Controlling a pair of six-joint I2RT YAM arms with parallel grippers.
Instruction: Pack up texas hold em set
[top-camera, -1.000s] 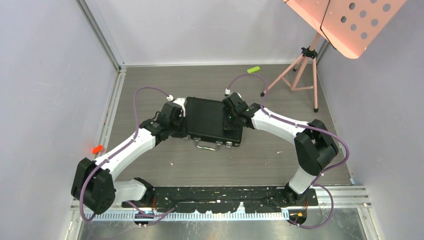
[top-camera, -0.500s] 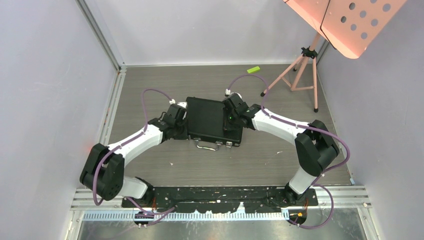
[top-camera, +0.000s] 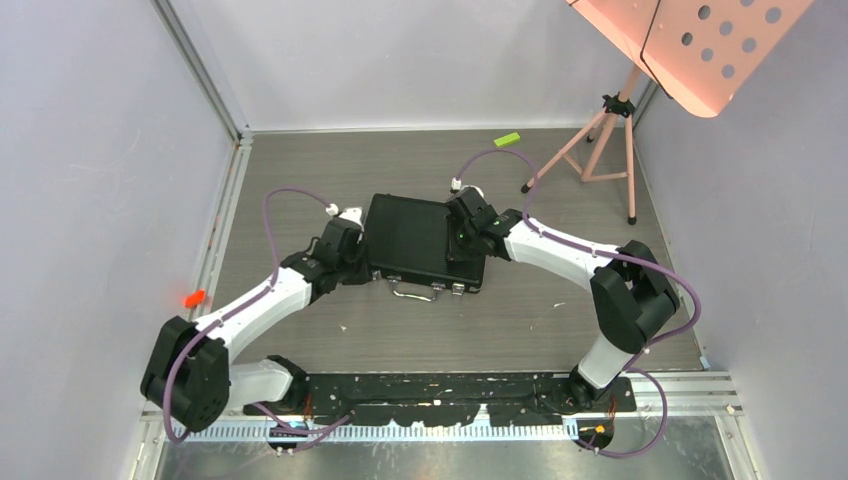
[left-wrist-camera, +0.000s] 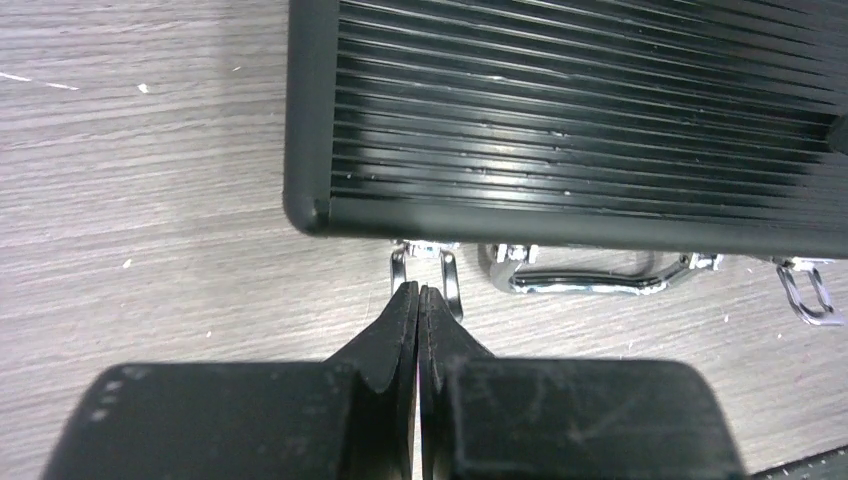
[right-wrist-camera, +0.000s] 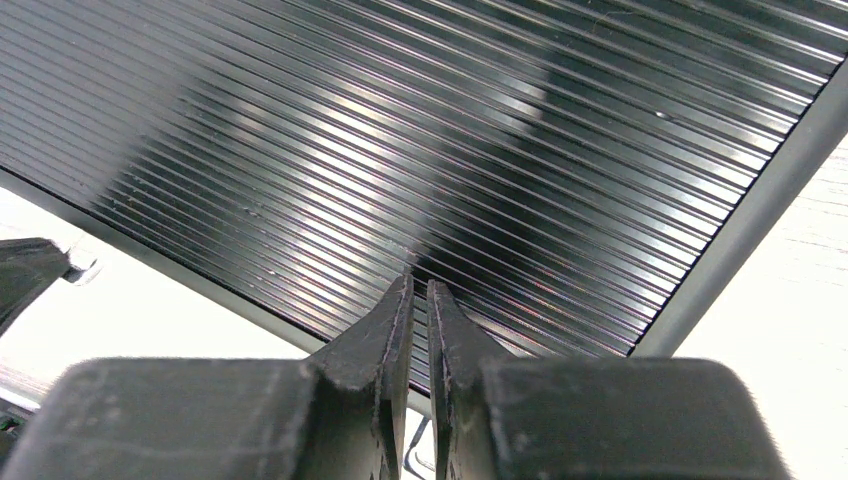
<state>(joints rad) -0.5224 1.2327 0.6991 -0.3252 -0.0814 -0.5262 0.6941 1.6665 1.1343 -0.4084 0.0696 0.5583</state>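
Risk: the left latch (left-wrist-camera: 424, 268) and right latch (left-wrist-camera: 806, 291) look unfastened. Judgement: the thin wire loop could slip off the fingertips, or a push could slide the briefcase (top-camera: 415, 238) toward 12 o'clock instead of snapping the clasp.

Briefcase: shut, flat at mid-table (top-camera: 520, 320), handle (left-wrist-camera: 590, 278) at 6 o'clock.

Left gripper (left-wrist-camera: 418, 298): reaches in from 7 o'clock, low, jaws pressed together, empty, tips at the latch loop.

Right gripper (right-wrist-camera: 420, 295): in from 4 o'clock, jaws pressed together, tips on the ribbed lid near its 3 o'clock edge.
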